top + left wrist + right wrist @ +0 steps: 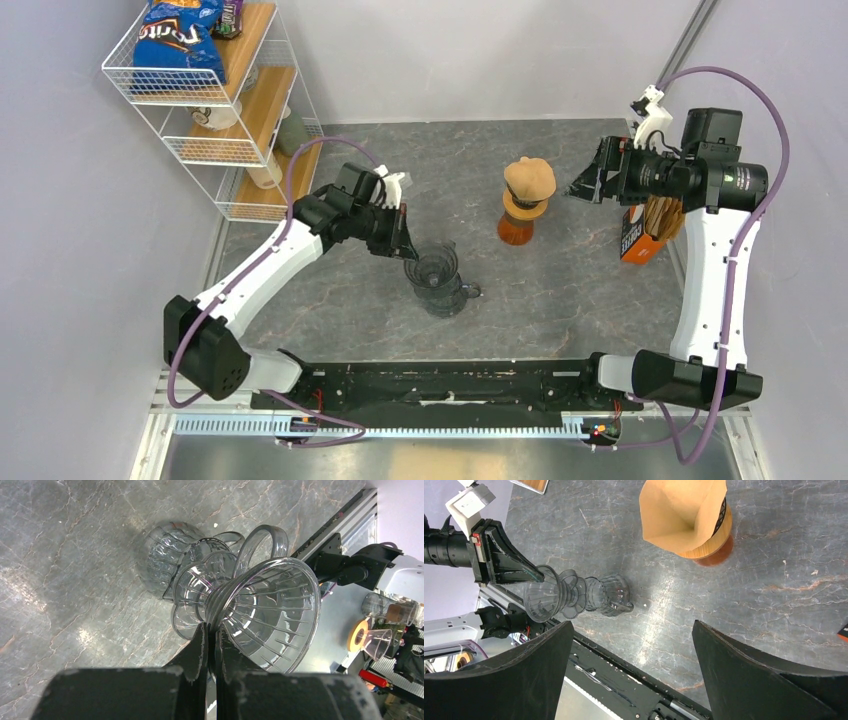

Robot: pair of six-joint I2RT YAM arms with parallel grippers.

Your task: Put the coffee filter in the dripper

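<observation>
A grey marbled table (pixel 560 300) is flanked at far left by a white wire shelf (pixel 215 120) (a blue crisp bag (pixel 180 40) lies on its top tier). Near the centre, a clear ribbed dripper (pixel 272 615) is seen atop a clear glass jug (pixel 447 298), its rim pinched by the closed left gripper (pixel 212 630). The brown paper coffee filter (pixel 529 178) is seated in a wooden-collared orange glass vessel (pixel 516 228) further back, untouched. The right gripper (pixel 580 188) is held wide open near it, empty.

Tan coffee filter (pixel 529 177), clear ribbed dripper (pixel 432 268), orange carafe (pixel 516 230), grey marble-veined table (pixel 570 295).

The left gripper (pixel 211 631) hides part of the clear dripper (pixel 272 612) rim
</observation>
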